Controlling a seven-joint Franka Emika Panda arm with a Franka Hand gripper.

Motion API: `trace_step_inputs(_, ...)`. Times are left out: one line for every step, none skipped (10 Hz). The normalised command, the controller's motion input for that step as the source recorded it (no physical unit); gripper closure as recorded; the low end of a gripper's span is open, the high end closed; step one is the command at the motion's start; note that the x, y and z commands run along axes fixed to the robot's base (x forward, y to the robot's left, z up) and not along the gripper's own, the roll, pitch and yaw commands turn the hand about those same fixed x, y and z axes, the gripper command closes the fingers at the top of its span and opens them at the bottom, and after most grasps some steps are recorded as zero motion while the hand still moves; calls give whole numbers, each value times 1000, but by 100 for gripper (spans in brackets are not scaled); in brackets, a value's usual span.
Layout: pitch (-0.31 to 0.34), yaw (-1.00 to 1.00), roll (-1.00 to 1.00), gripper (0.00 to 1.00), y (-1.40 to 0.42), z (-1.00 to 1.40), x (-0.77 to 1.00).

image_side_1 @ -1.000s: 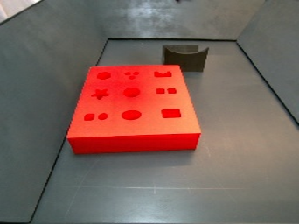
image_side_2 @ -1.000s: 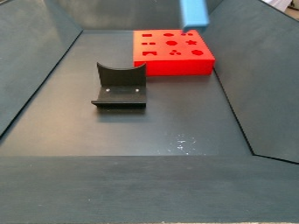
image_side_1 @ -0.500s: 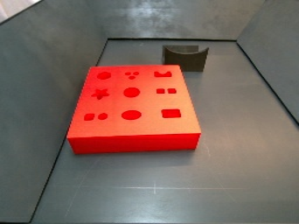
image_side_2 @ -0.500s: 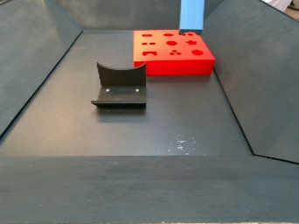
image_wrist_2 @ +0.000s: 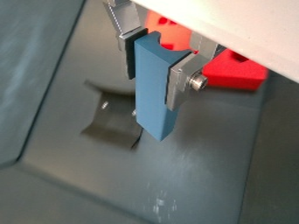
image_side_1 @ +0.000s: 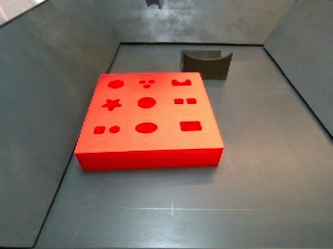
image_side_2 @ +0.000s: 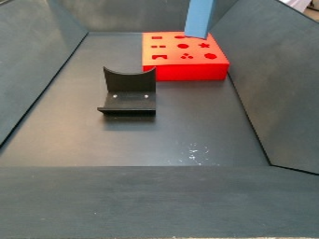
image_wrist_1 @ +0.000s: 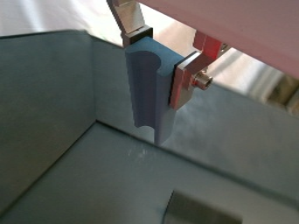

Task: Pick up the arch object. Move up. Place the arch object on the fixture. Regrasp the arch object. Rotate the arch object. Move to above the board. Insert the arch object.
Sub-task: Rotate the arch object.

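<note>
My gripper (image_wrist_1: 156, 52) is shut on the arch object (image_wrist_1: 151, 87), a slate blue-grey elongated block hanging down between the silver fingers in both wrist views (image_wrist_2: 152, 83). In a side view the arch object (image_side_2: 199, 16) hangs high at the frame's top edge, above the far side of the red board (image_side_2: 184, 54); the gripper itself is cut off there. The board (image_side_1: 146, 119) has star, circle, oval, rectangle and arch cut-outs. The dark fixture (image_side_2: 129, 91) with its U-shaped scoop stands apart from the board; it also shows in the other side view (image_side_1: 207, 62) and a wrist view (image_wrist_2: 112, 127).
Dark grey walls enclose the bin floor (image_side_2: 149, 140) on all sides. The board (image_wrist_2: 228, 68) shows partly behind the fingers in a wrist view. A small dark end of the arch object shows at the top edge of a side view.
The arch object has shifted slightly left at the top of a side view, now more upright. The board and fixture have not moved.
</note>
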Motion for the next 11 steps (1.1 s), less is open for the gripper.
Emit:
trace_step_inputs(369, -1000, -915, 100, 21, 35, -22)
trace_step_inputs(406, -1000, -926, 100, 22, 37, -22)
trace_step_inputs(479, -1000, -953, 100, 18, 34, -4)
trace_step_inputs(528, -892, -885, 100, 19, 30, 16)
trace_step_inputs(467, -630, -662, 100, 21, 36, 38)
trace_step_inputs(411, -467, -516, 100, 19, 33, 60)
trace_step_inputs(281, -233, -290, 100, 12, 2, 78)
trace_step_inputs(200, -133, -203, 100, 11, 2, 63)
trace_step_inputs(19, -1000, -23, 100, 24, 0, -44)
trace_step_inputs(14, -1000, -21, 100, 26, -9, -48)
trace_step_inputs(14, -1000, -22, 100, 25, -4, -43)
